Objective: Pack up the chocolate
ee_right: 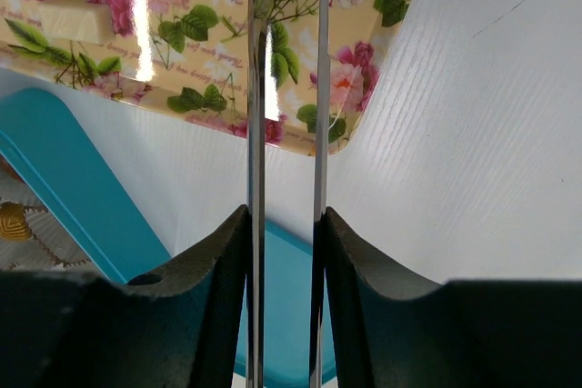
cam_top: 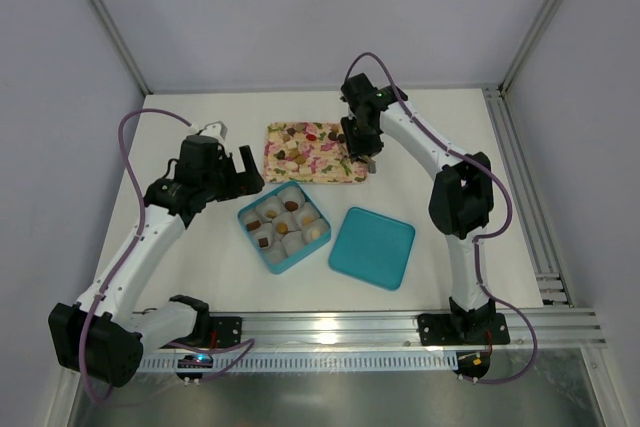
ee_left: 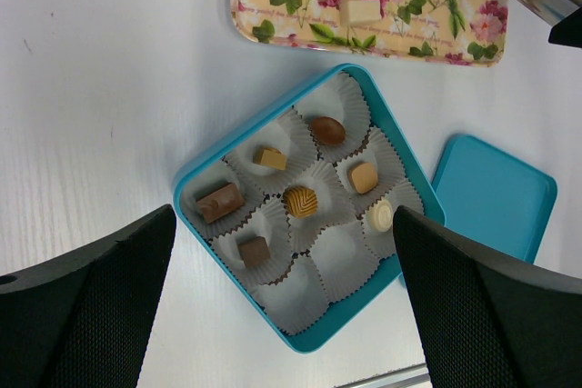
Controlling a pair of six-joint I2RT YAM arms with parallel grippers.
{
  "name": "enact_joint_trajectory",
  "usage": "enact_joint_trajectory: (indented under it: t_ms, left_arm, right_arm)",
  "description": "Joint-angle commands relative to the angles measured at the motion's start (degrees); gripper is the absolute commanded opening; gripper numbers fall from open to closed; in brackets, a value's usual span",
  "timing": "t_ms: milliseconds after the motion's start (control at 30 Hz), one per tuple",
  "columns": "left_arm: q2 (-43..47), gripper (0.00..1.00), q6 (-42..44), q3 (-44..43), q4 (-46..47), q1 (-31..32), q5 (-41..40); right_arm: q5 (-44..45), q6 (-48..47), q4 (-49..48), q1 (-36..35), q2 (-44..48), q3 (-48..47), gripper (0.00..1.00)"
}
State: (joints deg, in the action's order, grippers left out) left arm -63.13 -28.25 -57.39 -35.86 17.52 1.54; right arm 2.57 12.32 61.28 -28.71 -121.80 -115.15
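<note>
Several pieces of chocolate (ee_left: 300, 201) sit in white paper cups inside the open teal box (ee_left: 350, 320); some cups hold nothing. More chocolate (cam_top: 300, 152) lies on the flowered tray (cam_top: 345, 169) behind the box. My left gripper (ee_left: 284, 224) hovers by the box's back left side, open and holding nothing. My right gripper (ee_right: 285, 220) holds a pair of metal tongs (ee_right: 256, 134). The tongs reach over the tray's right end (ee_right: 182, 52), and their tips run off the top of the right wrist view.
The teal lid (cam_top: 372, 247) lies flat to the right of the box (cam_top: 283, 227). White enclosure walls stand at the back and both sides. A metal rail runs along the table's near edge, where both arm bases sit.
</note>
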Motion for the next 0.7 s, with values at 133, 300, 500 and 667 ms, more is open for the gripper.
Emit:
enact_joint_trajectory:
  t_ms: [133, 300, 500, 667]
  left_arm:
    - [0.9, 1.00, 0.3, -0.3, 0.7, 0.1, -0.3]
    - [1.0, 1.00, 0.3, -0.2, 0.7, 0.1, -0.5]
    - [1.2, 1.00, 0.3, -0.3, 0.7, 0.1, -0.3]
    - [1.1, 1.00, 0.2, -0.2, 0.7, 0.1, -0.1]
  right_arm:
    - [-1.2, -0.1, -1.5, 0.6, 3.9, 2.3, 0.38]
    - [-1.9, 0.4, -1.6, 1.2, 4.5, 3.1, 0.39]
    - [-5.3, 0.9, -2.2, 1.8, 6.0, 3.6, 0.38]
    - [-6.0, 1.0, -2.1, 1.8, 6.7, 3.8, 0.39]
